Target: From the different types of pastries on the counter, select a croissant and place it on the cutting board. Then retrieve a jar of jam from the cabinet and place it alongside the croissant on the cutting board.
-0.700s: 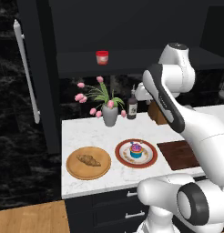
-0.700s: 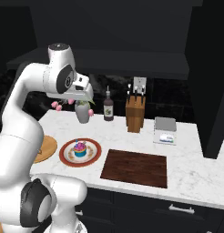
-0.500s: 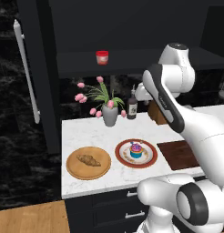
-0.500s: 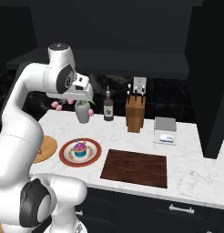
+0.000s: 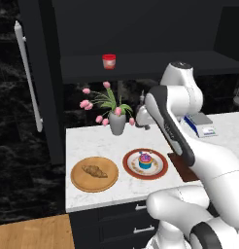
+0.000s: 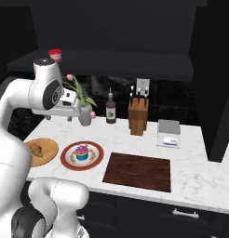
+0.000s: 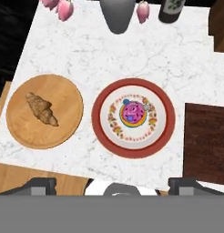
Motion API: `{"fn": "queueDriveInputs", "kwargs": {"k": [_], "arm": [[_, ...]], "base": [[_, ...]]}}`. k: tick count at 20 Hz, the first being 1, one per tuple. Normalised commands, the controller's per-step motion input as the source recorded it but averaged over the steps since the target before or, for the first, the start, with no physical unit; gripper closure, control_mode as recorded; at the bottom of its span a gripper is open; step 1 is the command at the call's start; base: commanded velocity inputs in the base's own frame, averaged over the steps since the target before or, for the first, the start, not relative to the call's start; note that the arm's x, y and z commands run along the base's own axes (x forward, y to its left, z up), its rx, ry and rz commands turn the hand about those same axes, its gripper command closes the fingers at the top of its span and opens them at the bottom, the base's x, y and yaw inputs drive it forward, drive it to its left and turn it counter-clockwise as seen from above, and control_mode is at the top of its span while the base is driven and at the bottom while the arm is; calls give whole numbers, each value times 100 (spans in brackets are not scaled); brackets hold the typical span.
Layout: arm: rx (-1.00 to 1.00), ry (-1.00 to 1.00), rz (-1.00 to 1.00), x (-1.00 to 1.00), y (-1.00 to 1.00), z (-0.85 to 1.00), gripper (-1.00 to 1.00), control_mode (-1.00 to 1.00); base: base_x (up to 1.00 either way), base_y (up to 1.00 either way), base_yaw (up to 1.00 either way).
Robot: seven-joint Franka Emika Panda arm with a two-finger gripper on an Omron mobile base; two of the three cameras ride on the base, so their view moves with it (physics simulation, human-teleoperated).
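While the croissant (image 7: 41,108) lies on its wooden disc (image 7: 68,123), the pincer (image 7: 112,183) hangs empty, fingers apart.

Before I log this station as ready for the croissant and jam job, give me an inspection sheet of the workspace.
Surface: white marble counter, nothing spilled.
Job's things: croissant lies on a round wooden disc; cutting board bare; jar of jam stands on the cabinet shelf.
Clutter: cupcake on a red-rimmed plate, vase of pink flowers, dark bottle, knife block, small scale.
Grippers: pincer held high over the plate, holding nothing; fingertips at the frame edge, opening unclear.
Cables: nothing seen.
Surroundings: dark drawers below, wood floor at left.
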Motion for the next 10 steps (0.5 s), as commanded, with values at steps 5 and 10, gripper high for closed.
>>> {"fn": "queueDriveInputs", "kwargs": {"k": [5,10], "arm": [[-2,0,12,-42,33,-52,-100,-100],[0,0,29,13,54,-84,-100,-100]], "base": [[0,0,0],[0,0,0]]}}
